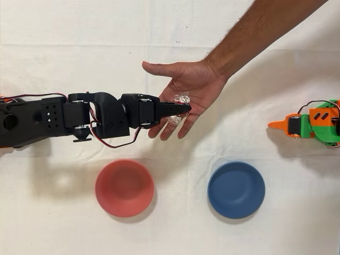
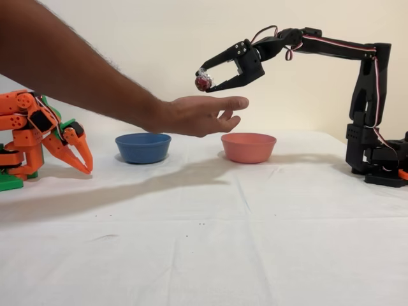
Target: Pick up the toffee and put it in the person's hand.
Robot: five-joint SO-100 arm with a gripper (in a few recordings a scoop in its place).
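Toffee (image 2: 203,81) sat clamped between the black arm's fingers (image 2: 212,75), which I held directly above the person's hand (image 2: 199,115), palm up below, clear of the sweet, so release meant dropping straight down.

Gripper (image 2: 205,78): matt black plastic. Toffee (image 2: 203,81) between its fingertips: shiny dark red foil, clear crinkly wrapper ends. Below it, red bowl (image 2: 248,147) and blue bowl (image 2: 143,147): smooth, satin plastic look. Tablecloth (image 2: 255,242): white, matt, creased cloth.
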